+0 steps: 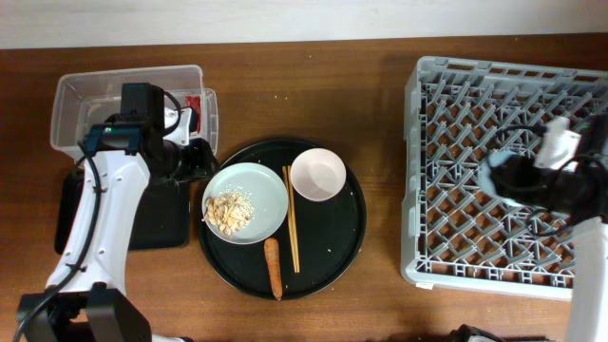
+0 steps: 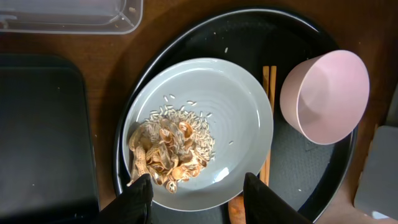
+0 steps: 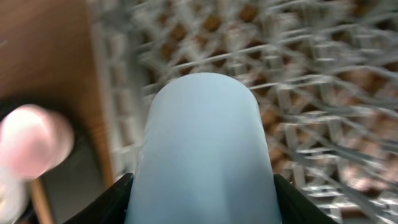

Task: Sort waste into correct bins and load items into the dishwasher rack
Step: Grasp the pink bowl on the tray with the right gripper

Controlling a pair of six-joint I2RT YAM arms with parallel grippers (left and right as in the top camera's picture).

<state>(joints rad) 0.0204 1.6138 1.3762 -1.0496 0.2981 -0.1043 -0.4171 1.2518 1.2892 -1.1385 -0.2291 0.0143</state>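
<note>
The pale green-grey plate point(image 1: 261, 185) with beige food scraps point(image 1: 228, 211) sits on the round black tray, next to the pale pink bowl point(image 1: 318, 176), chopsticks point(image 1: 290, 228) and carrot point(image 1: 274, 268). My left gripper point(image 1: 195, 160) is open and empty; in the left wrist view its fingers point(image 2: 199, 196) are above the near rim of the plate point(image 2: 211, 106), close to the scraps point(image 2: 165, 152). My right gripper point(image 3: 205, 208) is shut on the blue cup point(image 3: 205, 149) above the grey dishwasher rack point(image 1: 503, 171). A red wrapper point(image 1: 195, 103) lies in the clear tub point(image 1: 123, 95).
The shallow black rectangular tray point(image 1: 161, 218) lies left of the round black tray point(image 1: 332, 256), below the tub. The rack point(image 3: 311, 93) fills the right side of the table. Bare wood lies between the round tray and the rack.
</note>
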